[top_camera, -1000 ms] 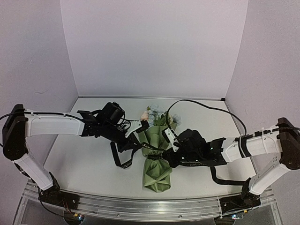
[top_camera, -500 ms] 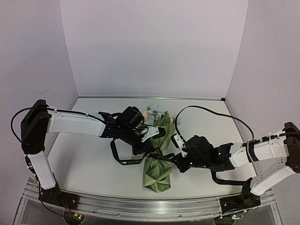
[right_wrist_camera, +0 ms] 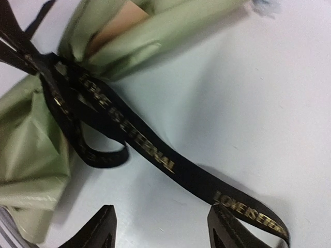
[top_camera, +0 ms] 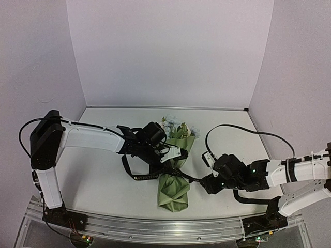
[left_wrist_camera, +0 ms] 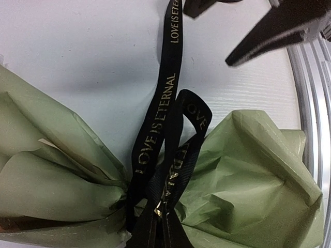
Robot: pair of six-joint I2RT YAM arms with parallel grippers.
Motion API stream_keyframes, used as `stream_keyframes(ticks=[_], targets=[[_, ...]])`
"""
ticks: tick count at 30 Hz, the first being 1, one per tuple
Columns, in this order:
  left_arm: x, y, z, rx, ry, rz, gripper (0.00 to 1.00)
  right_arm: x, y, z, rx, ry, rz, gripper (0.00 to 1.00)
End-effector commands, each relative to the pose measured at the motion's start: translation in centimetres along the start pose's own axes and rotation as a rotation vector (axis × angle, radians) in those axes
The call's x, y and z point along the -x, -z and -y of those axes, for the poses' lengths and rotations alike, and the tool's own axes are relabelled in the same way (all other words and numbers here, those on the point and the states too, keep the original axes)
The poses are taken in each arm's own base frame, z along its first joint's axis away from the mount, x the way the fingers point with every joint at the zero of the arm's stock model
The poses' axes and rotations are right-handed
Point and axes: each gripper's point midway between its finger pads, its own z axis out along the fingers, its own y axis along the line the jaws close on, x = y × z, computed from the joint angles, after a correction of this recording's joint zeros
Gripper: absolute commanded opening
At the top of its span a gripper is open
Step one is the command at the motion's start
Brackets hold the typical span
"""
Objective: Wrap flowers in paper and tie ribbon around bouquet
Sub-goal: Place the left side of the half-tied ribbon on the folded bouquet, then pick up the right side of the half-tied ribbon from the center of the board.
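The bouquet [top_camera: 173,190] lies mid-table, its olive paper [left_wrist_camera: 248,170] pinched at the waist, with the flowers [top_camera: 172,125] at the far end. The black ribbon [left_wrist_camera: 161,111], lettered "LOVE IS ETERNAL", is wound round that waist. My left gripper [left_wrist_camera: 160,219] is shut on a loop of the ribbon right at the waist. A loose ribbon tail [right_wrist_camera: 155,155] runs across the table toward my right gripper [right_wrist_camera: 163,227], which stands open just short of it with nothing between its fingers [right_wrist_camera: 98,230]. A further ribbon length [top_camera: 135,175] lies looped left of the bouquet.
The white table [top_camera: 93,175] is walled at the back and both sides. A metal rail [top_camera: 155,225] runs along the near edge, just beyond the bouquet's foot. The right arm's black cable [top_camera: 243,129] arcs over the right part of the table.
My right gripper has opened, let go of the ribbon and drawn back to the right. My left gripper has moved right onto the bouquet's waist, staying shut.
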Motion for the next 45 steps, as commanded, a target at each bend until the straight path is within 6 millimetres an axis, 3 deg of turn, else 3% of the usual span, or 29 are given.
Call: stream_keyframes(ticks=[1, 4, 8, 15, 24, 28, 31, 34, 37, 45], targets=[[1.8, 0.3, 0.0, 0.018, -0.063, 0.016, 0.05, -1.0, 3.8, 5.2, -0.254, 0.057, -0.095, 0.65], [1.9, 0.2, 0.1, 0.016, -0.072, 0.015, 0.06, -1.9, 5.6, 7.9, -0.338, 0.021, -0.144, 0.66], [1.9, -0.1, 0.3, 0.013, -0.080, 0.014, 0.06, -5.4, 6.6, 10.8, -0.380, -0.177, -0.275, 0.64], [2.0, -0.1, 0.5, 0.011, -0.090, 0.014, 0.06, -9.2, 5.8, 12.0, -0.397, -0.231, -0.403, 0.65], [1.7, -0.1, 0.5, 0.013, -0.093, 0.003, 0.06, -9.8, 2.4, 12.4, -0.387, -0.252, -0.443, 0.69], [1.6, -0.1, 0.5, 0.015, -0.095, 0.001, 0.06, -9.4, 1.1, 12.4, -0.371, -0.265, -0.444, 0.59], [1.4, -0.1, 0.6, 0.017, -0.096, -0.001, 0.06, -9.2, 0.6, 12.4, -0.363, -0.269, -0.457, 0.31], [1.2, -0.1, 0.6, 0.017, -0.096, -0.003, 0.06, -8.2, 0.1, 11.8, -0.319, -0.266, -0.460, 0.10], [1.1, -0.3, 0.6, 0.015, -0.095, -0.005, 0.06, -6.0, 0.3, 10.3, -0.238, -0.260, -0.469, 0.05], [1.4, -0.4, 0.7, 0.011, -0.093, 0.021, 0.06, 5.7, 2.9, 4.3, 0.026, -0.285, -0.383, 0.02]])
